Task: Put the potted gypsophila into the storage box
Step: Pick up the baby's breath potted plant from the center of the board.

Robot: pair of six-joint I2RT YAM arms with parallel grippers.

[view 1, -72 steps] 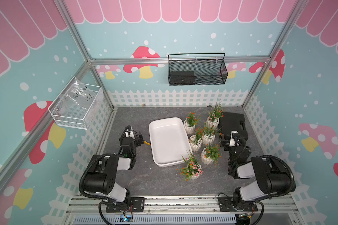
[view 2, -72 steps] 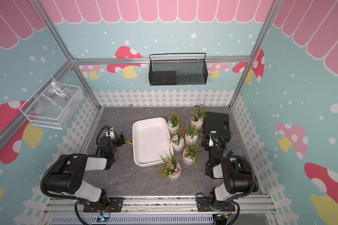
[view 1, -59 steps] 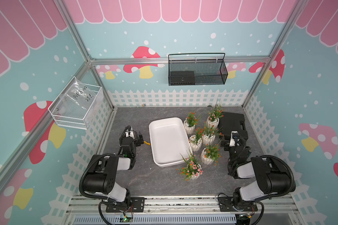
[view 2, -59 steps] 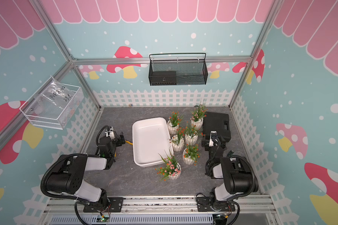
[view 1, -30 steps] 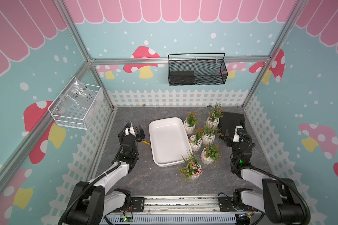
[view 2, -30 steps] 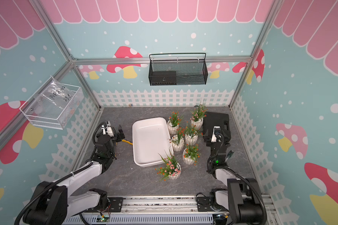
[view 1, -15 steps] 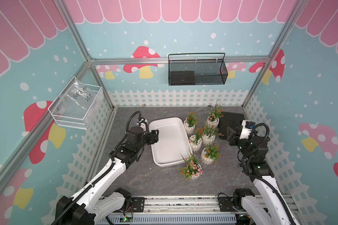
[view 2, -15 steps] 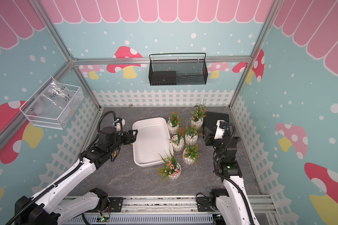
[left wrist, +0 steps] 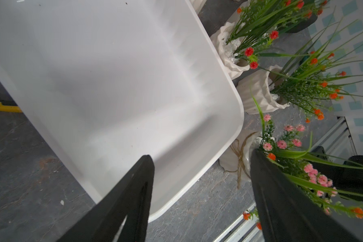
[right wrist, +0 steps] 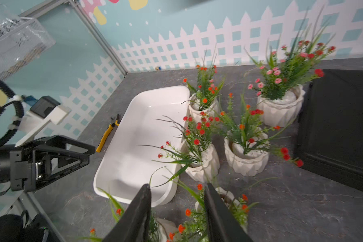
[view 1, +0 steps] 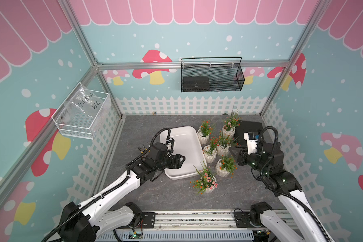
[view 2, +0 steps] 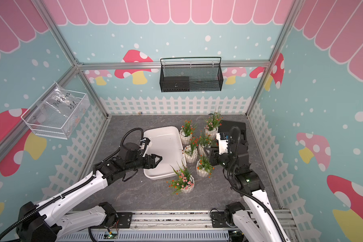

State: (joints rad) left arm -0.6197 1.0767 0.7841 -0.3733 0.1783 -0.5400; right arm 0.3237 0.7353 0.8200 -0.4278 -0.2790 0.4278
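While both arms reach in over a grey worktop (view 1: pixel 155 194), a shallow white box (view 1: pixel 183 144) lies near its middle, its long side running front to back. Six pots (view 1: pixel 221 171) of green sprigs with tiny blossoms stand upright on the worktop in a loose cluster just right of the box, all of them outside it. The front pot (view 1: pixel 209 189) has pink blossoms and a twine bow, and it stands by the box's near right corner.

The left fingers (view 1: pixel 179 161) hover over the near part of the box, pointing towards the pots. They are partly open and hold nothing. Through the gap, the left wrist view shows the box's corner and the front pot.

The right fingers (view 1: pixel 235 152) hang above the right edge of the cluster, pointing towards the box. They stand apart with a narrower gap and grip nothing. The right wrist view shows orange-flowered sprigs lower down in that gap. Whether any sprig touches the fingers cannot be told.

A black case (view 1: pixel 250 127) lies flat at the back right, just beside the cluster. Yellow-handled pliers (view 1: pixel 143 149) lie left of the box. A black wire basket (view 1: pixel 211 77) hangs on the back wall. A white wire basket holding a plastic bag hangs on the left wall.
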